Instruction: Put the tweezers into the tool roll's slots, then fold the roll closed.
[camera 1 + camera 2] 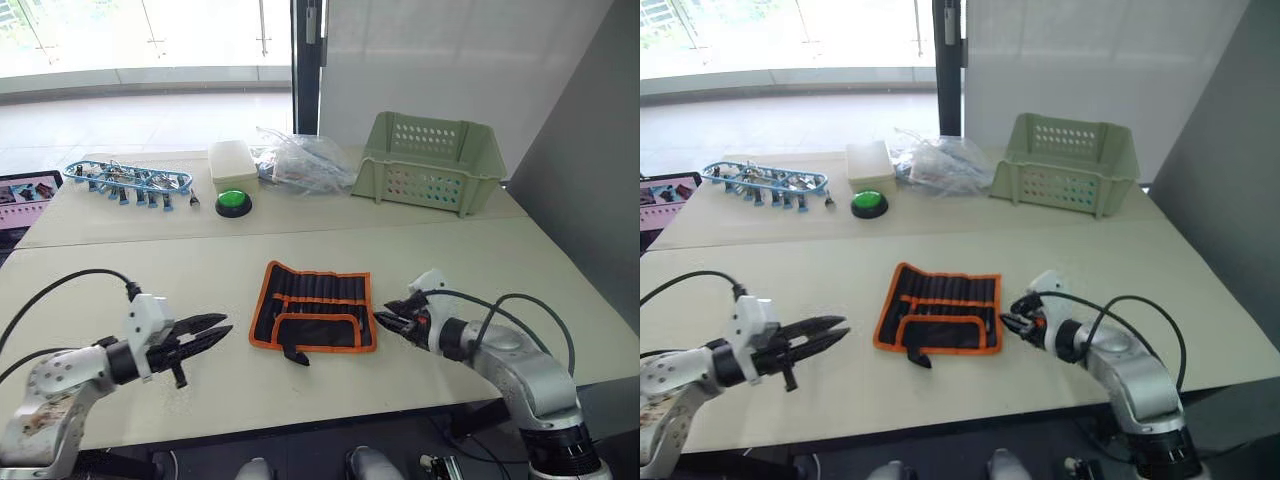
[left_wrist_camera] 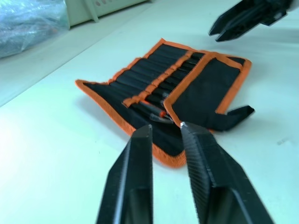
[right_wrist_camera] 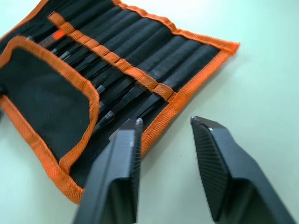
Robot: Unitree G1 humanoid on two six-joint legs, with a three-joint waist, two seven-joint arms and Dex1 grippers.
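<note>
While the tool roll (image 1: 314,309) lies unfolded on the bench (image 1: 120,265), I see tweezers (image 3: 100,70) slotted inside, perhaps five; left claw (image 1: 210,331) and right claw (image 1: 391,314) both released, empty.

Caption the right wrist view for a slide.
Open right gripper at the edge of the unrolled tool roll, tweezers seated in its slots.

Just beyond the right gripper (image 3: 163,128), the tweezers (image 3: 119,95) sit in the tool roll (image 1: 315,305), their lower ends hidden under its orange-edged flap (image 3: 44,100); they cannot be counted. The roll's far side runs off the picture's edge. Far beyond both grippers, the clear bag (image 1: 300,160) holds blurred contents
</note>
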